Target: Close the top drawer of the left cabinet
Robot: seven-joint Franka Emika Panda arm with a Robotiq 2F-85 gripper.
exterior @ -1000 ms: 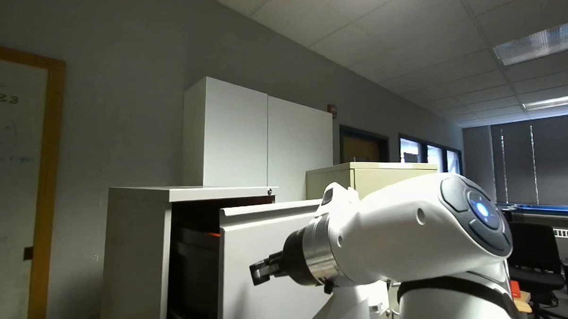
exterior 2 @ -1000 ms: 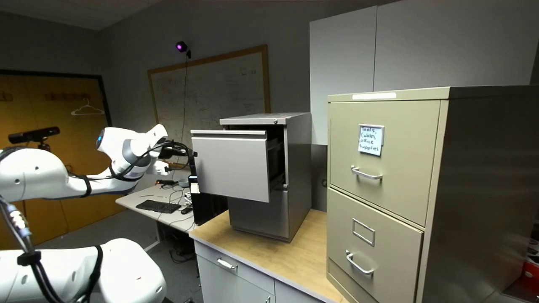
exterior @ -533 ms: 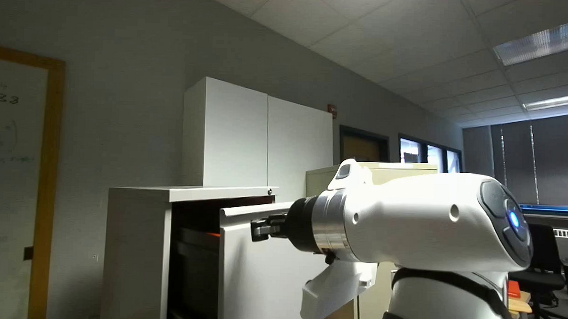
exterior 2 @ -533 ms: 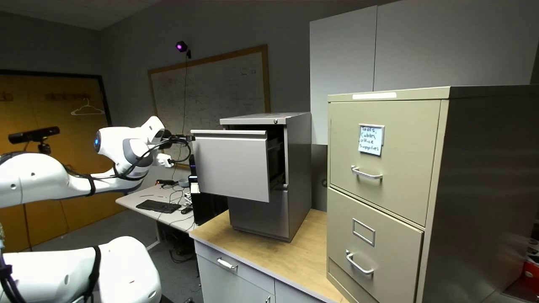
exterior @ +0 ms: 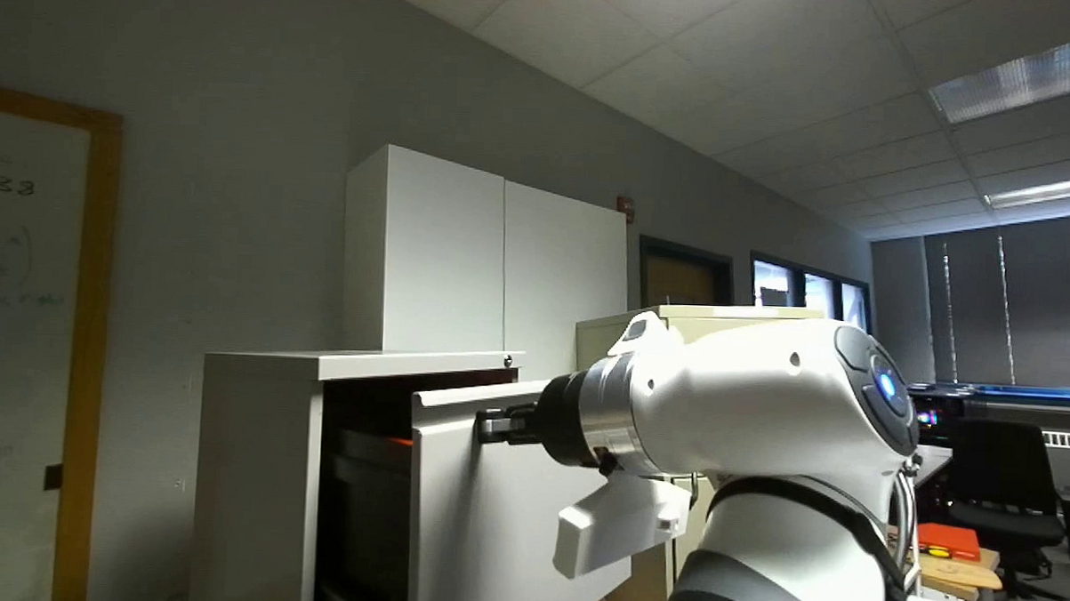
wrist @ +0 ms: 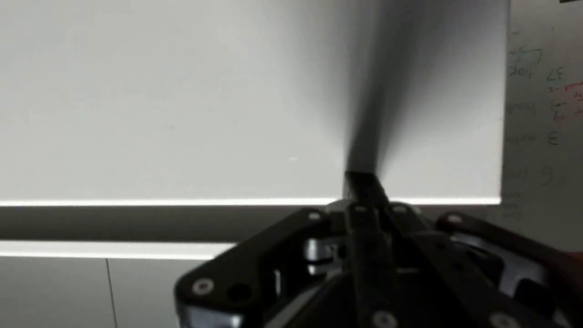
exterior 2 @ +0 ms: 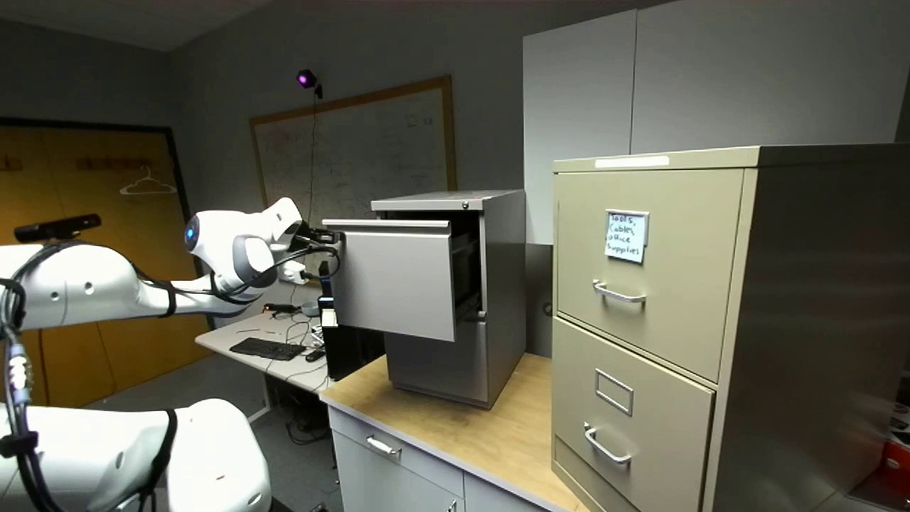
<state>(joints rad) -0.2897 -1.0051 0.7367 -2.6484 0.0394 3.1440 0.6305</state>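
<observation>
Grey wall (exterior 2: 490, 135) backs the left cabinet (exterior 2: 505, 284), whose top drawer (exterior 2: 394, 281) juts out from its front, dark inside showing. Before the left cabinet, the end effector (exterior: 486, 427) is clenched, its fingertips (wrist: 362, 182) at the drawer's face near the upper edge; whether they touch, I cannot tell. Around the left cabinet: a table (exterior 2: 498, 434) underneath, a beige filing cabinet (exterior 2: 675, 270) beside, a whiteboard (exterior 2: 362, 160) beyond.

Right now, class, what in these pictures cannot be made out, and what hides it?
Contents of the top drawer: hidden by its front and side in an exterior view.
Orange bit inside: too small to name in an exterior view.
Lower drawer, upper part: mostly behind the top drawer in an exterior view.
Whiteboard: writing too faint to read in an exterior view.
</observation>
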